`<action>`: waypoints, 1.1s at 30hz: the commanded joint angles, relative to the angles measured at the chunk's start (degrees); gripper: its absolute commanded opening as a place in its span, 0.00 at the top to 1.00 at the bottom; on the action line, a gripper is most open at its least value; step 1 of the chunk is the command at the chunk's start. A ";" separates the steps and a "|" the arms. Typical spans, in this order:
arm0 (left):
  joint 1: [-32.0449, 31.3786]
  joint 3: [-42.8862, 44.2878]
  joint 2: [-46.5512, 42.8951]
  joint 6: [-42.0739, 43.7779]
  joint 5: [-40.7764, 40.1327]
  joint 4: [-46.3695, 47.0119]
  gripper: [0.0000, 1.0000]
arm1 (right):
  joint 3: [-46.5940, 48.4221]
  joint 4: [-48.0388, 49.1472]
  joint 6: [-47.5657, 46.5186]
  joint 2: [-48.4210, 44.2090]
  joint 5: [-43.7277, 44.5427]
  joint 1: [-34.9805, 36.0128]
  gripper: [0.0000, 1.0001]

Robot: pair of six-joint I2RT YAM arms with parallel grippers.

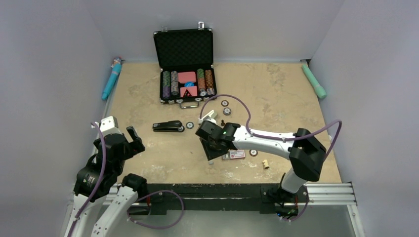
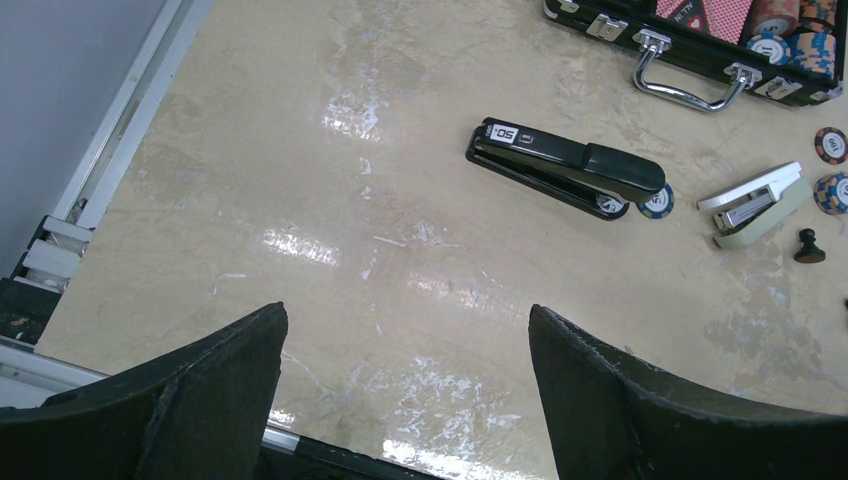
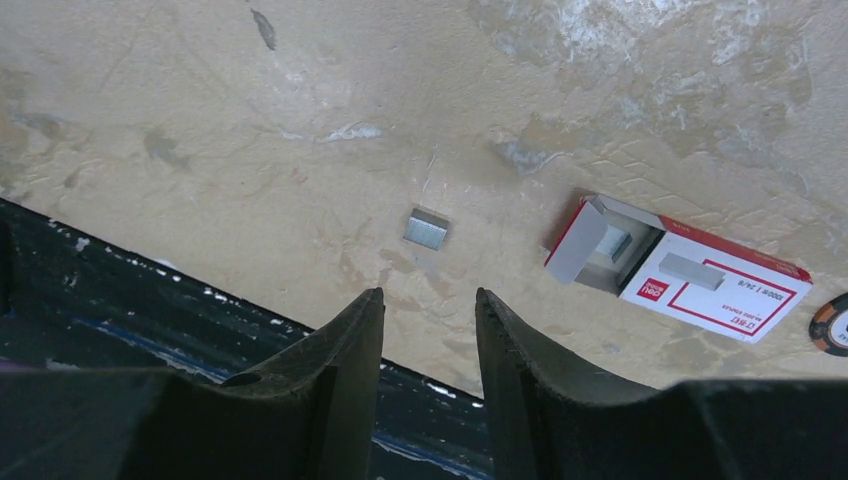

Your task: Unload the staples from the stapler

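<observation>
Near edge of the desk (image 1: 296, 108), left corner: the left jaws hang above the surface, spread wide and empty, with nothing beneath them but bare top. Near edge, toward the middle: the right jaws point down with only a narrow gap between them and nothing held. The staples (image 3: 426, 228) lie loose on the desk just beyond the tips of the right jaws, close to the near edge and out of any stapler. Just to one side, apart from the strip, lies the staple box (image 3: 680, 268) with its end flap open. Toward the middle of the desk the black stapler (image 2: 565, 168) lies shut, and beside it the white stapler (image 2: 757, 205) lies hinged open with its metal channel showing, poker chips (image 2: 829, 145) scattered round both. At the far edge the chip case (image 1: 185, 64) stands open. Judgement: the unloading appears largely done and the strip remains to be dealt with. Risks: the strip is small, flat and low, so descending jaws may strike the desk or pinch empty. A gap this narrow leaves little margin for misalignment, and an off-centre closure could flick the strip toward the black rail (image 3: 200, 330) at the near edge. Too firm a squeeze may break the strip apart. The neighbouring box could be nudged or mistaken for the target
</observation>
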 commanded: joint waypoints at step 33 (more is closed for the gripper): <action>0.13 1.02 0.00 -0.74 -1.10 0.22 0.07 | 2.47 2.62 5.42 12.15 -2.23 0.14 0.60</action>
